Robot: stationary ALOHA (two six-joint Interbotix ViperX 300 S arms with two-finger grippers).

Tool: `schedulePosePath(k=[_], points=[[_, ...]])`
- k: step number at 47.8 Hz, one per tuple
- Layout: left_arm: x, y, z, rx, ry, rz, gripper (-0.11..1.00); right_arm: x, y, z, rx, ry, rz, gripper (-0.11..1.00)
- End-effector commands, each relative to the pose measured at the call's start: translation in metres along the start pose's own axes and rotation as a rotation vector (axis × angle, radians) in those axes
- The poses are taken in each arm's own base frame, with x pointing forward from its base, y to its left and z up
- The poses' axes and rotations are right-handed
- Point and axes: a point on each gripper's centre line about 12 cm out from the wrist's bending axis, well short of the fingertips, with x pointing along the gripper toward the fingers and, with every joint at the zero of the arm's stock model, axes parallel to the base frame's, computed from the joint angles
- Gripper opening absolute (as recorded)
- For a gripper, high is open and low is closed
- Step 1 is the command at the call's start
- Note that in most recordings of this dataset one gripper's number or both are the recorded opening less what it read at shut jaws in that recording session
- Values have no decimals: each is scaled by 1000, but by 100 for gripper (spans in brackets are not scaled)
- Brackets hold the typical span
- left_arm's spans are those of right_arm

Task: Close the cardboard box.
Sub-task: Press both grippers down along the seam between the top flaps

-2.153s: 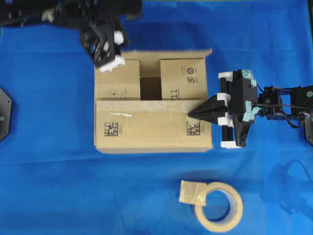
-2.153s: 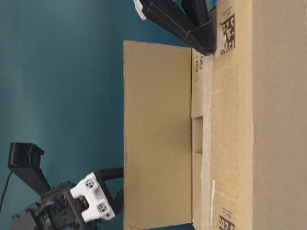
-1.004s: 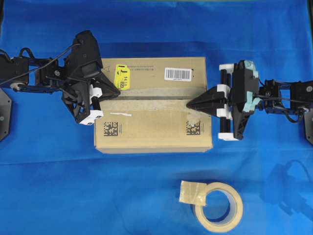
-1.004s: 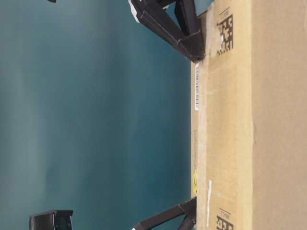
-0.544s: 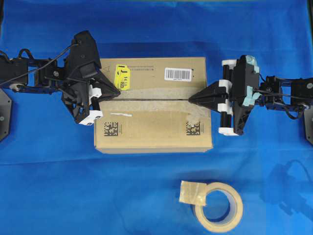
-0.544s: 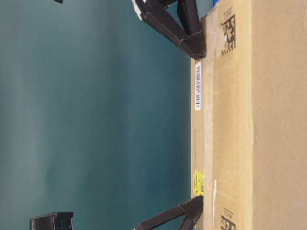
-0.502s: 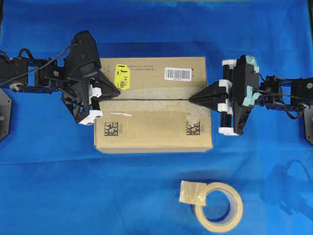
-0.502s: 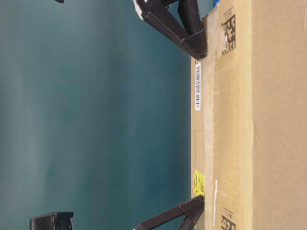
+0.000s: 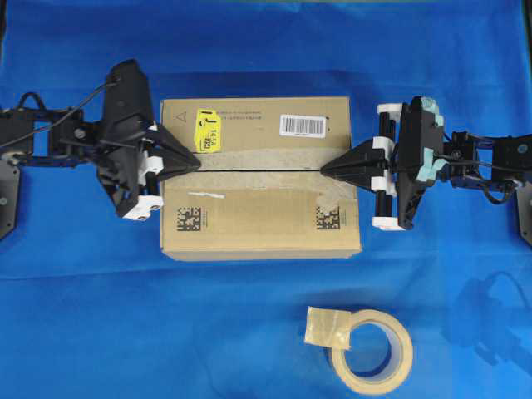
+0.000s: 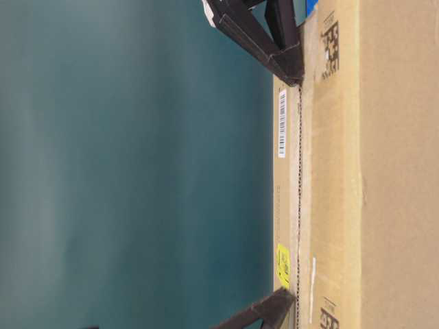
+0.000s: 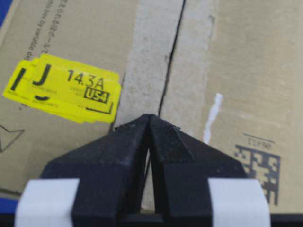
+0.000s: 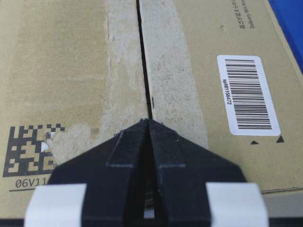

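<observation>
**Box flaps down, both grippers at the centre seam**

The cardboard box lies in the middle of the blue cloth, its long top flaps folded flat and meeting along a narrow dark seam that runs from one end of the box to the other. Strips of old tape residue border the seam on both sides. The far flap carries the yellow sticker near the left end and the white barcode label toward the right end; the near flap carries two data-matrix codes, one by each end.

The left gripper sits at the left end of the box with its black fingers pressed together into a point, the tip over the seam just beside the yellow sticker. In the left wrist view the fingertips meet with nothing between them, directly above the seam.

The right gripper sits at the opposite end, fingers likewise drawn together and empty, its tip on the seam line at the right edge of the box. The table-level view shows its tip touching the box top.

A beige tape roll lies on the cloth in front of the box, well apart from both arms.
</observation>
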Motion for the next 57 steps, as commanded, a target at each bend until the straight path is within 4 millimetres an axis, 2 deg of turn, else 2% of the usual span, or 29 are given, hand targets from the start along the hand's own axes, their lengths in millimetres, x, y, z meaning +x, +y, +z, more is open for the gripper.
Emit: schedulePosePath(k=[1, 9, 21, 33, 45, 57], points=[[-7, -2, 5, -4, -55, -15, 0, 0, -4, 6, 11, -27, -12, 0], [-8, -1, -2, -8, -52, -14, 0, 0, -7, 6, 24, -32, -26, 0], [-10, 0, -2, -4, -67, -16, 0, 0, -10, 5, 45, -27, -39, 0], [-20, -3, 3, 17, -226, -50, 0, 0, -11, 5, 46, -25, -40, 0], [-25, -1, -11, 41, -387, -81, 0, 0, -11, 5, 46, -24, -40, 0], [-13, -2, -29, 58, -366, -93, 0, 0, -11, 5, 46, -25, -40, 0]])
